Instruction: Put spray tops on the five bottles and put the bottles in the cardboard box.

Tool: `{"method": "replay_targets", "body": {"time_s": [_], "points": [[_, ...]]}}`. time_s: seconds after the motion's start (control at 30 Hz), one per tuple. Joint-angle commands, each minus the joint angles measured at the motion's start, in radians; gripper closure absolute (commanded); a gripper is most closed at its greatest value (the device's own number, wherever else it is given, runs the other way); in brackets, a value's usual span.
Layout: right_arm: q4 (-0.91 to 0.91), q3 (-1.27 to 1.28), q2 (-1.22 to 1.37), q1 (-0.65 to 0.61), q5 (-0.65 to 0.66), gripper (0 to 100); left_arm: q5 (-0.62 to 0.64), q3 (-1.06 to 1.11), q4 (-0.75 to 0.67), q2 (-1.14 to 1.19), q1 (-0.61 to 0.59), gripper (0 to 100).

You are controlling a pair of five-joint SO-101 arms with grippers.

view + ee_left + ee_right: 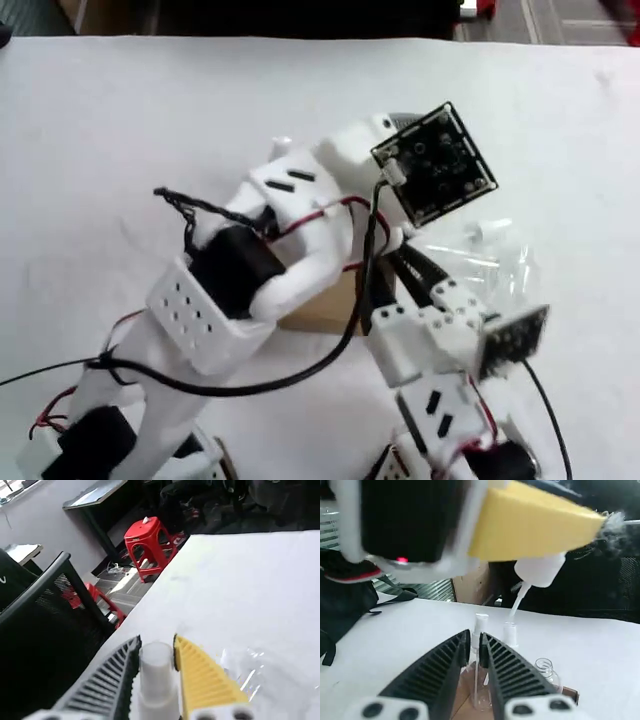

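**Q:** Grippers?
**A:** Left gripper (156, 641): clamped on top (157, 680), above box (320, 308). Right gripper (475, 634): nearly closed, no bottle in it.
**Q:** Handling?
**A:** Light, slick plastic; tube (517, 602) bendy. Hold top by collar, bottle near neck.

The table (100, 120) is white, the cardboard box (325, 308) brown, the bottles (546, 670) clear. The left gripper (156, 642) has one black ribbed finger and one yellow ribbed finger, with a white spray top (157, 680) between them. Beyond stand a red stool (150, 537) and a black mesh chair (45, 615).
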Motion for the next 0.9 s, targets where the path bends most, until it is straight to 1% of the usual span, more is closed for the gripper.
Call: {"method": "replay_targets", "body": {"time_s": [0.0, 0.1, 0.23, 0.3, 0.43, 0.73, 0.8, 0.87], "points": [[-0.076, 0.055, -0.008, -0.002, 0.002, 97.8, 0.061, -0.074, 0.025, -0.005, 0.039, 98], [-0.081, 0.052, -0.008, 0.05, -0.008, 97.8, 0.089, -0.071, 0.025, -0.007, 0.035, 98], [-0.104, 0.057, -0.008, 0.116, -0.008, 97.8, 0.143, -0.089, 0.071, -0.007, 0.036, 98], [-0.104, 0.058, -0.008, 0.139, -0.009, 97.8, 0.144, -0.087, 0.092, -0.005, 0.036, 98], [-0.102, 0.058, -0.008, 0.147, -0.009, 97.8, 0.144, -0.089, 0.13, -0.007, 0.041, 98], [-0.093, 0.052, -0.01, 0.153, -0.008, 97.9, 0.15, -0.086, 0.129, -0.007, 0.042, 98], [-0.087, 0.058, -0.01, 0.183, -0.005, 97.9, 0.153, -0.081, 0.141, -0.007, 0.047, 98], [-0.094, 0.069, -0.01, 0.246, -0.006, 97.9, 0.153, -0.081, 0.173, -0.007, 0.073, 98]]}}
